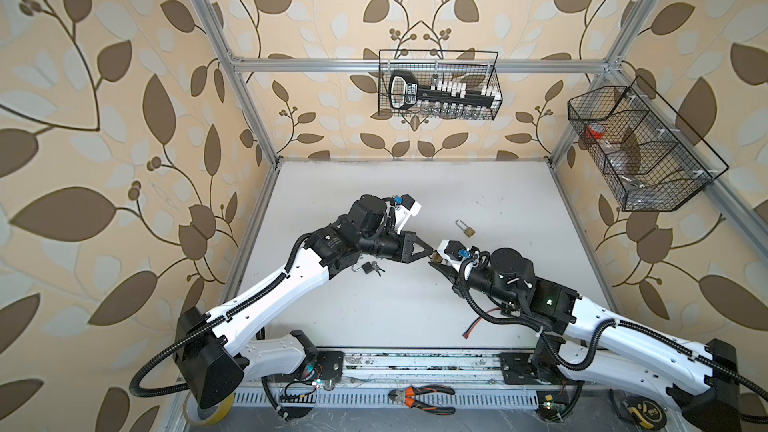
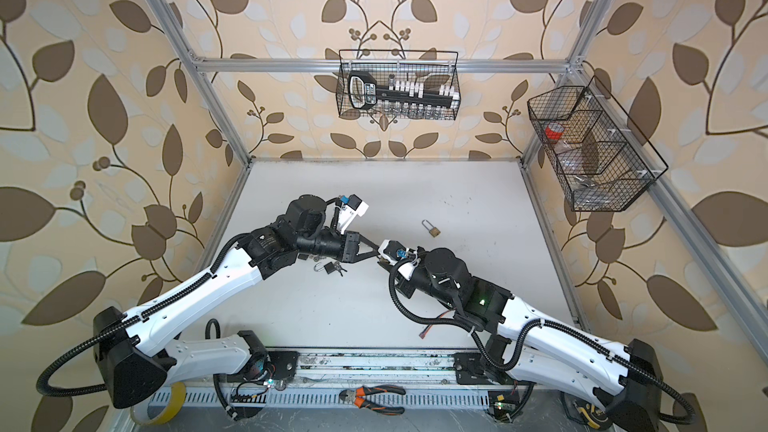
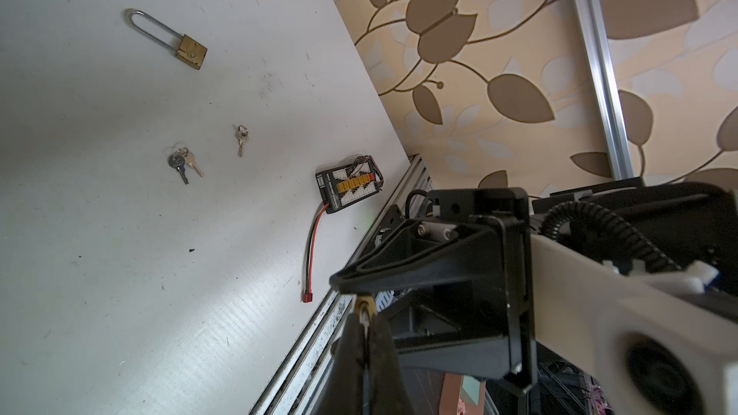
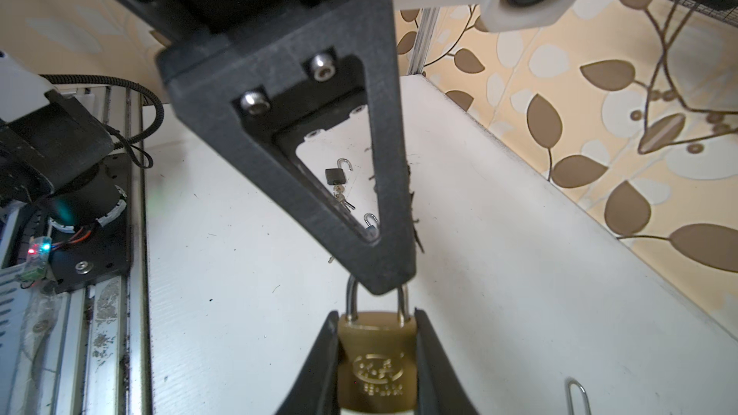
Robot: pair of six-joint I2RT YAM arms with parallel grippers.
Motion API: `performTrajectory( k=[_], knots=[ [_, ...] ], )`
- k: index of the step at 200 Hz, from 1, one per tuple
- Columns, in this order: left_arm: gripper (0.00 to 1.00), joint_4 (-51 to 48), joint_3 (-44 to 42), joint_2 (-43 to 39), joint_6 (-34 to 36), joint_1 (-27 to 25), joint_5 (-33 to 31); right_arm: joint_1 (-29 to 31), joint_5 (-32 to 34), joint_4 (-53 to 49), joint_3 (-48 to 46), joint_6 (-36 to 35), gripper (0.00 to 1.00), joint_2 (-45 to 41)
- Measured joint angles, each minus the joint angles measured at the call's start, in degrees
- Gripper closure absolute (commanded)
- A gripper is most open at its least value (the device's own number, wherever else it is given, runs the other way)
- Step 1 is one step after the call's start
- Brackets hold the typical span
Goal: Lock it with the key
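Observation:
A brass padlock [image 4: 377,361] is held upright above the table, my right gripper [image 4: 376,315] shut on its body with a jaw pressed to each side. My left gripper [image 3: 364,313] reaches in from the opposite side and is shut on the top of the padlock's silver shackle [image 4: 352,301]. In both top views the two grippers meet tip to tip over the middle of the table, left gripper [image 1: 430,254] against the padlock [image 1: 436,258]. Loose keys lie on the table in the left wrist view: a pair on a ring [image 3: 181,161] and a single key [image 3: 241,137].
A long-shackle brass padlock [image 1: 467,229] lies behind the grippers. A black padlock with keys [image 1: 368,268] lies under the left arm, another padlock beside it. A battery board [image 3: 351,189] trails a red-black wire. Wire baskets [image 1: 438,85] hang on the walls.

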Motion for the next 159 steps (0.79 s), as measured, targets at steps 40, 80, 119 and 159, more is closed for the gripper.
performTrajectory(
  k=[40,80,119,159],
  knots=[
    [0.71,0.13,0.00,-0.02,0.04,0.00,0.00,0.00,-0.15,-0.15,0.00,0.15,1.00,-0.24],
    [0.01,-0.42,0.00,-0.92,0.31,-0.31,-2.19,0.00,2.34,0.20,-0.22,2.91,1.00,-1.49],
    [0.01,-4.72,0.50,-4.13,2.03,-0.31,-10.19,-2.01,5.81,0.39,-1.81,6.97,1.00,-1.77],
    [0.01,-9.60,1.70,-5.31,4.09,-0.31,-20.33,-11.30,4.02,-0.33,-1.79,11.65,1.00,1.31]
  ],
)
